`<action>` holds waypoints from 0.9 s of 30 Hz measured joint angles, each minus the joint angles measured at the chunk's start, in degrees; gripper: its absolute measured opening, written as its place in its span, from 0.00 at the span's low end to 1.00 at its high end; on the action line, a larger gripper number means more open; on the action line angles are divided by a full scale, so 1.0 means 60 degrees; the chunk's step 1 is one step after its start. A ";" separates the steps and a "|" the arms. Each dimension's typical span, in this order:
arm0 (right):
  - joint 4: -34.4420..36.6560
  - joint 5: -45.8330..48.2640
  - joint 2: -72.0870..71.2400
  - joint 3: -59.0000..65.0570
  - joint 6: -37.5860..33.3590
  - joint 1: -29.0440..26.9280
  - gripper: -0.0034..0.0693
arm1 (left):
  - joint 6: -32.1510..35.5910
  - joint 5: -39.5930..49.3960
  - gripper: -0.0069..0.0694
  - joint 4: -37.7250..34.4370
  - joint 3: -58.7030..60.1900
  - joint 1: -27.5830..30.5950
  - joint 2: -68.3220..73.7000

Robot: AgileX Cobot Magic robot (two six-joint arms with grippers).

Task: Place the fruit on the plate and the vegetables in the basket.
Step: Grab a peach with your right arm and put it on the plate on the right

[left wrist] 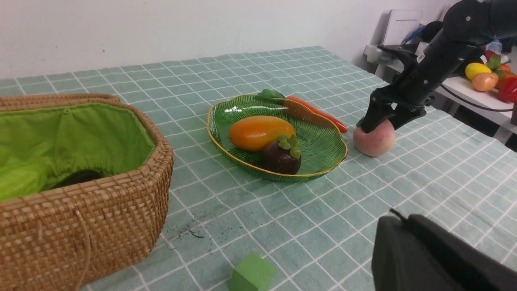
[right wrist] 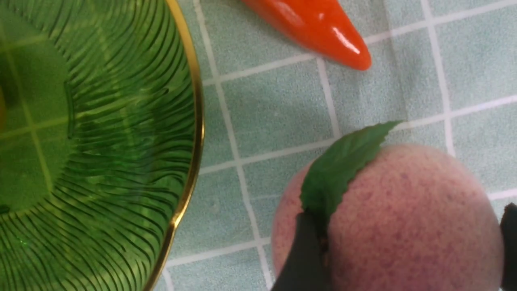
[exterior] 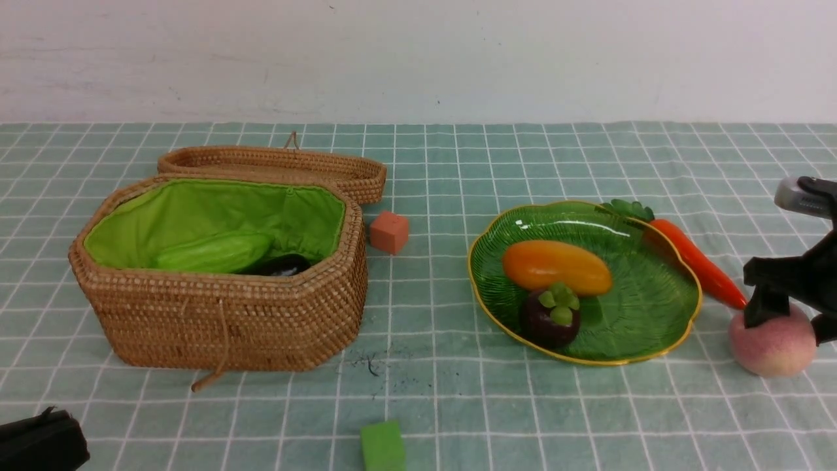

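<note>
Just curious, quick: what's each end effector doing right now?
Left end effector: idle, shut and empty.
Right end effector: straddling the peach; grip unclear.

Basket [exterior: 216, 327] left, lid [exterior: 274, 167] behind it, pod [exterior: 212, 254] and eggplant [exterior: 282, 265] inside. Plate [exterior: 654, 307] right, holding mango [exterior: 556, 267] with mangosteen [exterior: 550, 317] in front (touching). Carrot [exterior: 696, 261] lies along its far-right rim, peach [exterior: 771, 350] just right of plate, cube [exterior: 390, 231] between basket and plate.

Orange cube [exterior: 389, 231] — green cube [exterior: 382, 446]
</note>
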 joint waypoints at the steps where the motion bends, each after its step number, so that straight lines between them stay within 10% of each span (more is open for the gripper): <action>1: 0.0000 0.0014 0.0000 0.0000 -0.0103 0.0000 0.80 | 0.0000 0.0000 0.10 0.0000 0.0000 0.0000 0.0000; 23: 0.1670 -0.0815 -0.0090 -0.0888 -0.2275 0.2651 0.81 | -0.0030 -0.0912 0.10 0.0000 0.0000 0.0000 0.0006; 27: 0.1492 -0.0780 -0.0061 -0.0925 -0.2282 0.2651 0.95 | -0.0030 -0.0930 0.10 0.0000 0.0000 0.0000 0.0006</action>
